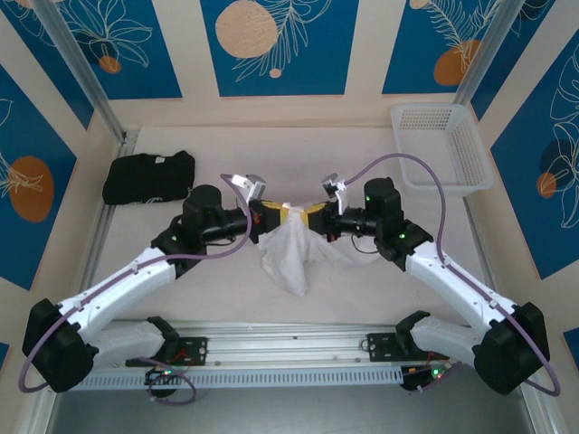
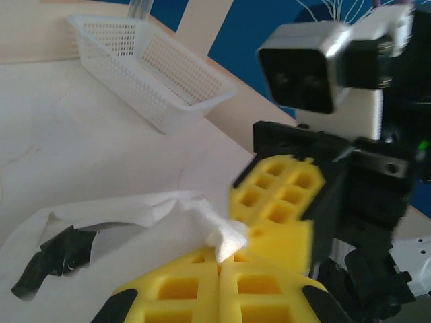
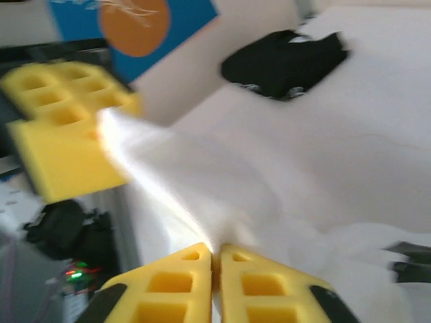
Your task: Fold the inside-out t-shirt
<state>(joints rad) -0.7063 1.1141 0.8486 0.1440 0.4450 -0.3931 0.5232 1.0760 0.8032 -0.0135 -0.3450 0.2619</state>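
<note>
The left gripper (image 1: 274,218) and right gripper (image 1: 309,216), both clenched on the t-shirt (image 1: 289,258), hold it up between the side edges of the table (image 1: 362,154), probably so it hangs straight.

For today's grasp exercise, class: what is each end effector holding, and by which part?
Both hold the white t-shirt. The left end effector and right end effector pinch its bunched top, close together; the rest hangs down. Which seam cannot be told.

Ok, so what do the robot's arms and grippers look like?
The left arm and right arm have white links, black joints and a purple cable each. The left gripper and right gripper have yellow fingers with square cells, and silver cameras above.
</note>
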